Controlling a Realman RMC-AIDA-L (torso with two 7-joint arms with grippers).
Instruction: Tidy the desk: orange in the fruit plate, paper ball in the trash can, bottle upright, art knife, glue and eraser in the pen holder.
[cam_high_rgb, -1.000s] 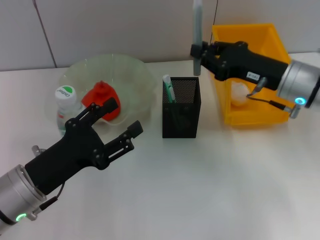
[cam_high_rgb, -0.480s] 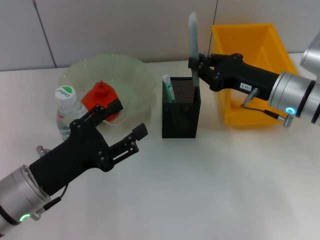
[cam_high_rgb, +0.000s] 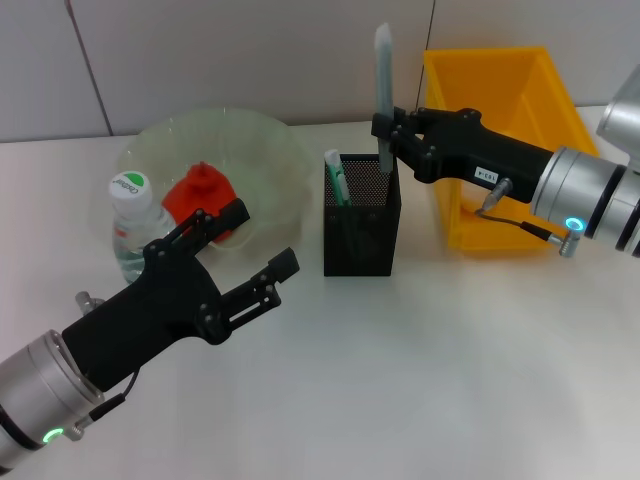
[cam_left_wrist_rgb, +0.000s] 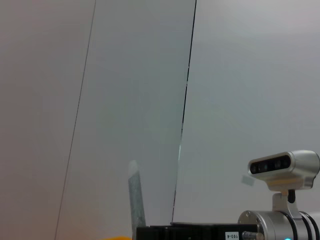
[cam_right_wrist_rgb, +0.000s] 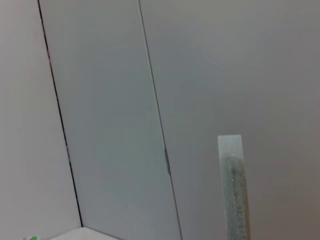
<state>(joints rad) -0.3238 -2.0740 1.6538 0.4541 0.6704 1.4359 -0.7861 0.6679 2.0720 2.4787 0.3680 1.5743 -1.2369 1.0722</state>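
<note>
My right gripper (cam_high_rgb: 386, 128) is shut on the glue (cam_high_rgb: 383, 80), a grey stick held upright with its lower end at the mouth of the black mesh pen holder (cam_high_rgb: 362, 225). The mint-green art knife (cam_high_rgb: 335, 178) stands inside that holder. In the pale green fruit plate (cam_high_rgb: 270, 140) lies the orange (cam_high_rgb: 196, 193). The bottle (cam_high_rgb: 129, 212) stands upright beside the plate. My left gripper (cam_high_rgb: 255, 242) hovers open and empty in front of the plate. The yellow trash can (cam_high_rgb: 505, 90) stands at the right. The paper ball and the eraser are hidden. The glue (cam_right_wrist_rgb: 233, 195) also shows in the right wrist view.
A grey panelled wall (cam_high_rgb: 230, 50) closes off the back of the white desk (cam_high_rgb: 420, 380). The left wrist view shows the glue (cam_left_wrist_rgb: 135, 197), my right arm (cam_left_wrist_rgb: 200, 233) and its wrist camera (cam_left_wrist_rgb: 283, 168) against that wall.
My right gripper has carried the glue slightly down to the pen holder's mouth. The left arm has drifted slightly to the right.
</note>
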